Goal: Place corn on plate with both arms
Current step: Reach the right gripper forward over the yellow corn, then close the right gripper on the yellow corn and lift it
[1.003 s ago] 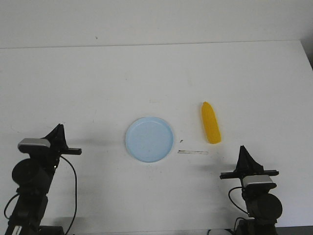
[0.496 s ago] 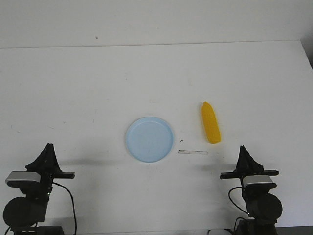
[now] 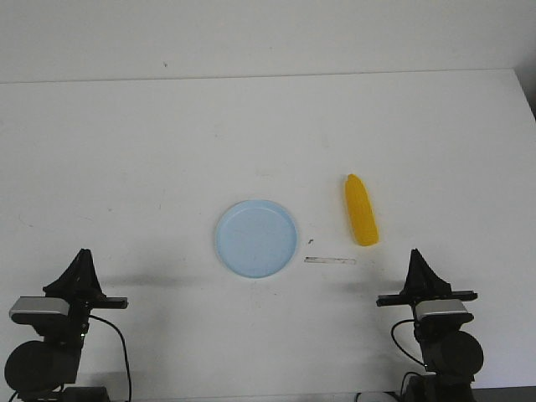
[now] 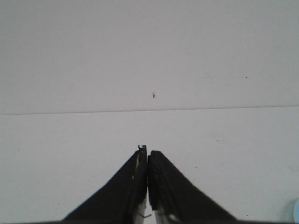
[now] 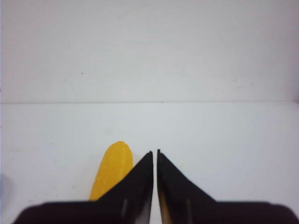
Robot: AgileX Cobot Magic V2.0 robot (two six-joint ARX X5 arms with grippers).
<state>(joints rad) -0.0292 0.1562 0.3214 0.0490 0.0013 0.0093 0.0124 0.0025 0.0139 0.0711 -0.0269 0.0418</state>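
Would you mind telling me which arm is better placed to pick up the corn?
The right. The corn lies just ahead of the right gripper, right of the plate; the left gripper sits across the plate from it.

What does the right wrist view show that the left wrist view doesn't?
Only the right wrist view shows the corn, lying on the table beside the right gripper, untouched. Both wrist views show a sliver of the plate at the edge; only the left wrist view shows the left gripper. Both show closed fingers, empty, over the white table.
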